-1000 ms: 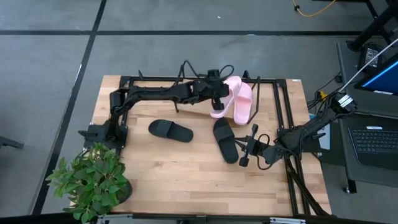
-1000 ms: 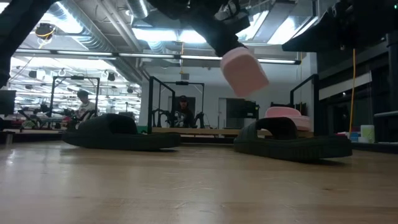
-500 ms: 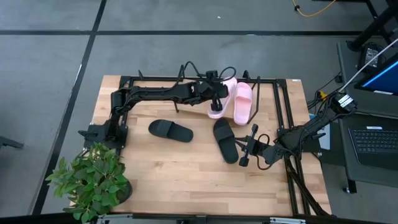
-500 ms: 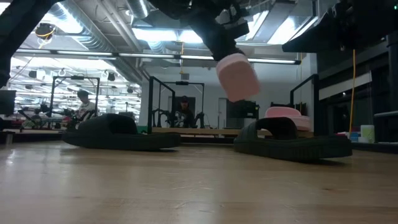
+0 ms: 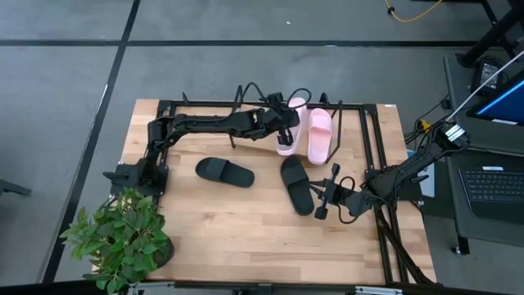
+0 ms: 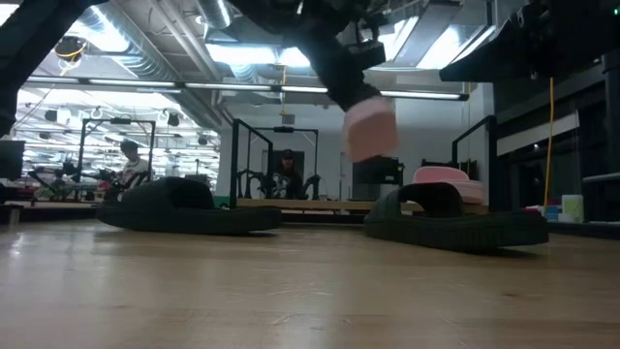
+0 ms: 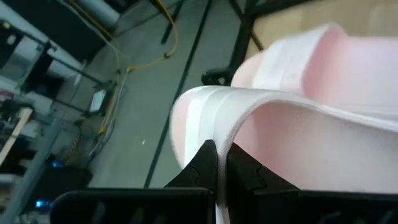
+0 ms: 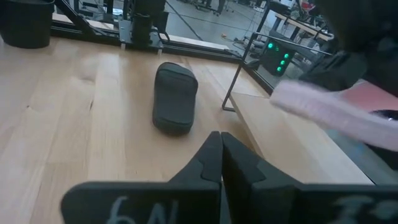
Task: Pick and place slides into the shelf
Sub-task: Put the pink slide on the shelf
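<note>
Four slides: two black foam ones are lying on the tabletop, one pale pink one is resting on the shelf, and another is held in the air by the left gripper.
Potted plant: a leafy green plant (image 5: 121,238) is standing at the lower left of the high view, nearest the camera's bottom edge.
Right gripper: the right gripper (image 5: 319,202) is waiting well above the table at centre right of the high view, fingers pressed together on nothing, just right of a black slide.
Black slides: one black foam open-toed slide (image 5: 224,171) is lying left of centre; the second black foam slide (image 5: 296,184) is lying at an angle beside it, well apart.
Table: the light wooden tabletop (image 5: 246,229) is carrying all of this.
Left gripper: the left gripper (image 5: 284,131) is reaching across the upper middle, fingers pinching the strap of a pale pink foam slide (image 5: 288,135) and holding it in the air.
Second pink slide: the other pale pink slide (image 5: 319,135) is resting on the shelf, just right of the held one.
Shelf: the tilted light wooden board in a thin black wire frame (image 5: 360,123) is standing along the far edge of the table.
</note>
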Controlling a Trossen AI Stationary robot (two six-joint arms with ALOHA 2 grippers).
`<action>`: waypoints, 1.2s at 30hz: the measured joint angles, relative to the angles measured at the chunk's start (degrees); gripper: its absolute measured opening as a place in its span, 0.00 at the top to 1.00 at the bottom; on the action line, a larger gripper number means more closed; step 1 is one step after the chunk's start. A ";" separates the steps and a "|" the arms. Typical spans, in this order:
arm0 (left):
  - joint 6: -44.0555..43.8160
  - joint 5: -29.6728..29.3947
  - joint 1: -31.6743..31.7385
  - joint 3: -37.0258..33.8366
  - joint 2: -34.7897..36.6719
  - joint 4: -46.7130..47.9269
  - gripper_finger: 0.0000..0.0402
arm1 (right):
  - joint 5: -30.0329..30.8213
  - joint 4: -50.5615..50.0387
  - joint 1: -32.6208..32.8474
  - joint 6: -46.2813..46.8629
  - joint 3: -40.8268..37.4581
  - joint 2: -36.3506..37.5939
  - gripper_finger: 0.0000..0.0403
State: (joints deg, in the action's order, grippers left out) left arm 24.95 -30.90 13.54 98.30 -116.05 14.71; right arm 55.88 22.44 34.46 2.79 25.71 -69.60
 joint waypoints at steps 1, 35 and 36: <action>-0.37 0.23 0.02 0.01 -0.54 -1.06 0.99 | 0.00 -0.02 0.00 0.00 0.00 0.00 0.99; -2.08 1.47 1.49 0.02 -7.63 -4.97 0.99 | 0.00 -1.18 0.02 0.50 0.00 0.00 0.99; -2.08 1.47 1.49 0.02 -7.69 -5.15 0.99 | -0.02 -1.18 0.00 0.50 0.00 0.00 0.99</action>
State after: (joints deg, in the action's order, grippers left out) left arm 22.87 -29.43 15.03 98.32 -123.75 9.56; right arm 55.86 21.26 34.46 3.29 25.71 -69.60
